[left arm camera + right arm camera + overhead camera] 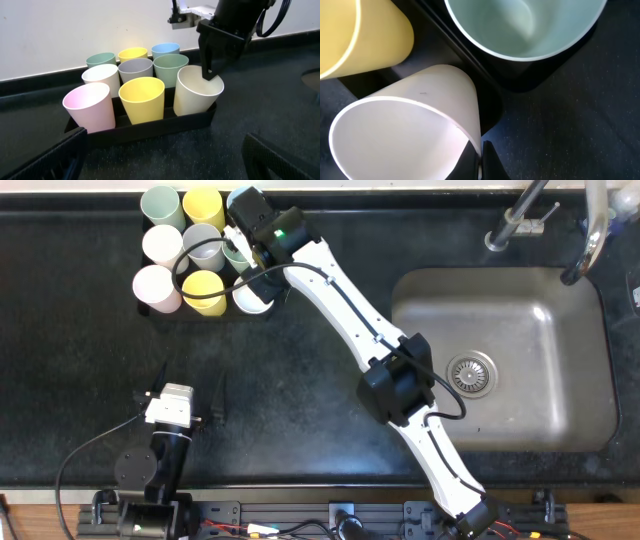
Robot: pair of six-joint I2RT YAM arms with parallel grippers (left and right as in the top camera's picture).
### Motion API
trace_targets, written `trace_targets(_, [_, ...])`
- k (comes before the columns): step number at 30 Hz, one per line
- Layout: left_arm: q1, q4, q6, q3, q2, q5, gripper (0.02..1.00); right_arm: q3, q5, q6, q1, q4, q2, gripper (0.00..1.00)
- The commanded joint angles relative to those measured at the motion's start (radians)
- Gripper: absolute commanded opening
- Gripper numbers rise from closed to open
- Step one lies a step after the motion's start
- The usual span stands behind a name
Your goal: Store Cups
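A black tray (150, 129) at the counter's back left holds several cups in three rows. A pink cup (90, 107), a yellow cup (142, 100) and a cream-white cup (195, 95) fill the row nearest my left arm. My right gripper (207, 75) reaches across from the right and is shut on the cream-white cup's (405, 135) rim. That cup leans a little in the tray's corner slot (252, 296). A pale green cup (525, 25) stands just behind it. My left gripper (188, 388) hovers low over the counter in front of the tray, open, with nothing between its fingers.
A steel sink (500, 410) with a tap (520, 220) takes up the right side. Black countertop (300, 400) lies between the tray and my left arm. A white wall (75, 30) rises right behind the tray.
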Motion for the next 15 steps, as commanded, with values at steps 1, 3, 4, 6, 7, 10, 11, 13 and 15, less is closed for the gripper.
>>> trace_targets(1, [-0.001, 0.002, 0.015, -0.005, -0.01, -0.005, 0.998, 0.03, 0.01, 0.005, 0.005, 0.002, 0.012, 0.042])
trace_targets(3, [-0.001, 0.002, 0.015, -0.005, -0.01, -0.005, 0.998, 0.03, 0.01, 0.005, 0.005, 0.002, 0.013, 0.042])
trace_targets(4, [-0.001, 0.002, 0.015, -0.005, -0.01, -0.005, 0.998, 0.03, 0.01, 0.005, 0.005, 0.003, 0.013, 0.117])
trace_targets(6, [-0.001, 0.002, 0.015, -0.005, -0.01, -0.005, 0.998, 0.03, 0.01, 0.005, 0.005, 0.006, 0.013, 0.483])
trace_targets(7, [-0.001, 0.002, 0.015, -0.005, -0.01, -0.005, 0.998, 0.03, 0.01, 0.005, 0.005, 0.008, 0.013, 0.586])
trace_targets(10, [-0.001, 0.002, 0.015, -0.005, -0.01, -0.005, 0.998, 0.03, 0.01, 0.005, 0.005, 0.01, 0.013, 0.755])
trace_targets(11, [-0.001, 0.002, 0.015, -0.005, -0.01, -0.005, 0.998, 0.03, 0.011, 0.005, 0.005, 0.01, 0.013, 0.831])
trace_targets(13, [-0.001, 0.002, 0.015, -0.005, -0.01, -0.005, 0.998, 0.03, 0.011, 0.011, 0.005, 0.011, 0.013, 1.0])
trace_targets(15, [-0.001, 0.002, 0.015, -0.005, -0.01, -0.005, 0.998, 0.033, 0.035, 0.068, 0.001, 0.014, 0.007, 0.998])
